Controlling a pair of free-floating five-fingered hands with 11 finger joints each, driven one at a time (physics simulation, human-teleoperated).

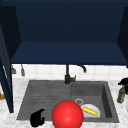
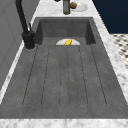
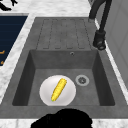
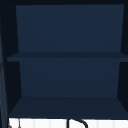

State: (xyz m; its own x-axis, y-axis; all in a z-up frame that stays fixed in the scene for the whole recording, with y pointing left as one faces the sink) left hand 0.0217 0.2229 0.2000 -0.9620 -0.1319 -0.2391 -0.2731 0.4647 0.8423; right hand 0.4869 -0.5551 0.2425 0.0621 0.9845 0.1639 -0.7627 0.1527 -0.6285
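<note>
My left hand point(image 1: 37, 118) hovers over the front left corner of the sink's ribbed drainboard point(image 1: 42, 97), fingers loosely spread and holding nothing; it also shows as the left hand point(image 3: 5, 5) at the far end in the right side view. A red ball point(image 1: 67, 115) shows just right of it in the front view only, floating near the camera. In the basin lies a white plate point(image 3: 45, 93) with a yellow corn cob point(image 3: 59, 89) on it. My right hand point(image 1: 124, 81) hangs above a green bottle point(image 1: 121, 94) on the right counter, and shows as a dark right hand point(image 3: 62, 120) close to the camera.
A black faucet point(image 1: 67, 75) stands behind the sink, with the drain point(image 3: 82, 80) beside the plate. The open wall cabinet point(image 4: 65, 56) has a shelf, and its door point(image 1: 5, 82) hangs open at the left. Beyond the bottle point(image 2: 66, 7) a small plate point(image 2: 81, 7) holds a brown item point(image 2: 73, 5).
</note>
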